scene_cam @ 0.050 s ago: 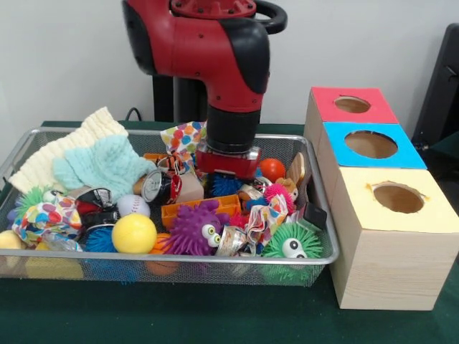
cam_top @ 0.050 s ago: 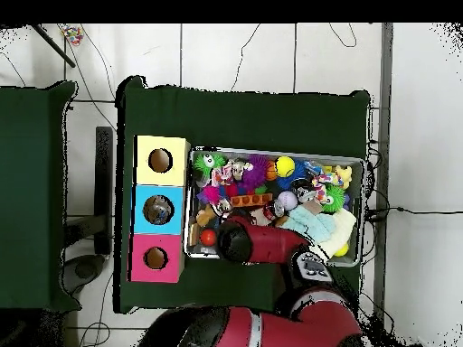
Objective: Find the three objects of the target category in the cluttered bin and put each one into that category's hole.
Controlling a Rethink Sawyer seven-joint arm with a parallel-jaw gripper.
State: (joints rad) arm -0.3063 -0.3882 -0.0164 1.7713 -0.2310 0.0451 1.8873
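Toys pack the wire bin [scene_cam @ 0.050 s ago: 315,266] edge to edge, leaving no bare floor between the purple spiky ball [scene_cam @ 0.050 s ago: 192,228], yellow ball [scene_cam @ 0.050 s ago: 134,233] and knitted cloths [scene_cam @ 0.050 s ago: 100,163]. Above the red [scene_cam @ 0.050 s ago: 352,104], blue [scene_cam @ 0.050 s ago: 371,144] and yellow hole [scene_cam @ 0.050 s ago: 398,198], the way is open.

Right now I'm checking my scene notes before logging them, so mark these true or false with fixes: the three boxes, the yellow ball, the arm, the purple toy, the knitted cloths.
1. The yellow box stands nearest the camera in the front view. True.
2. The yellow ball lies outside the bin. False: inside, by the near wall.
3. The arm reaches down into the bin. True.
4. The purple toy sits in the blue box. False: in the bin.
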